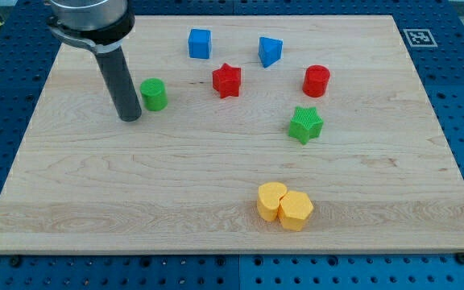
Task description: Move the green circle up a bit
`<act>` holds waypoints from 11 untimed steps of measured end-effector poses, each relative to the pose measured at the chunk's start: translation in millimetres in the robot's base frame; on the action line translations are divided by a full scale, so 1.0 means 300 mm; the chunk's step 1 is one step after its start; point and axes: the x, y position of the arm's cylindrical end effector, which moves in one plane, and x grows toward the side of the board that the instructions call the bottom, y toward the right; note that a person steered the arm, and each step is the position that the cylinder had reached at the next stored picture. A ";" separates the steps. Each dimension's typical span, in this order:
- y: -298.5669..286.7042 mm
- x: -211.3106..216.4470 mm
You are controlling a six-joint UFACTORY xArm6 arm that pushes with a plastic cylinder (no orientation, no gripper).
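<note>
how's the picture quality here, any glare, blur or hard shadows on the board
Camera view: sharp and evenly lit, no glare on the wooden board. Shadows are soft and short, seen under the green cylinder and the two touching yellow blocks. My tip is crisp, just left of the green cylinder; only the arm housing at the view's top is cropped.

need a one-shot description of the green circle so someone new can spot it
On the wooden board, look to the upper part of the view's left, where my tip touches down. The green circle sits just to the view's right of it. Unlike the green star far to the view's right, it is round.
</note>
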 end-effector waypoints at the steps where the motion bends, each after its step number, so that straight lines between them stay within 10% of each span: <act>1: 0.031 0.000; 11: 0.099 -0.240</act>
